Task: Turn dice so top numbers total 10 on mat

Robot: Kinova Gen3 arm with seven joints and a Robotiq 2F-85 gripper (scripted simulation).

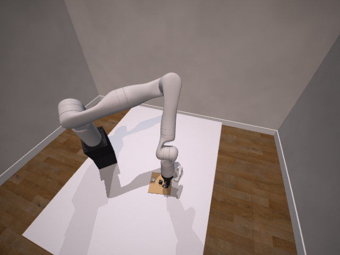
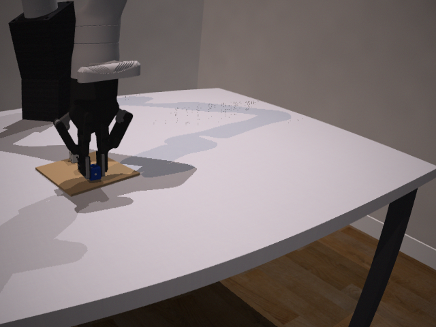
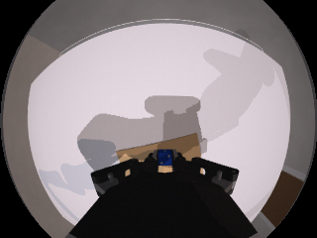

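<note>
A die (image 2: 95,172) sits between the jaws, low over the mat (image 2: 56,172) on the worktop (image 2: 246,169); another die (image 2: 73,157) lies just behind them.

Can't read pips on any die (image 2: 95,172) (way too small), black die hidden behind the gripper (image 2: 92,167) in exterior view.

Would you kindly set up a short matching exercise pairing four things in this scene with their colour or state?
Things:
1. blue die
2. white die
3. mat
4. pincer

States:
A. tan, lying flat on the table
B. shut on a die
C. held between the fingers, low over the mat
D. free on the mat's far side

Pairs: 1-C, 2-D, 3-A, 4-B
</note>
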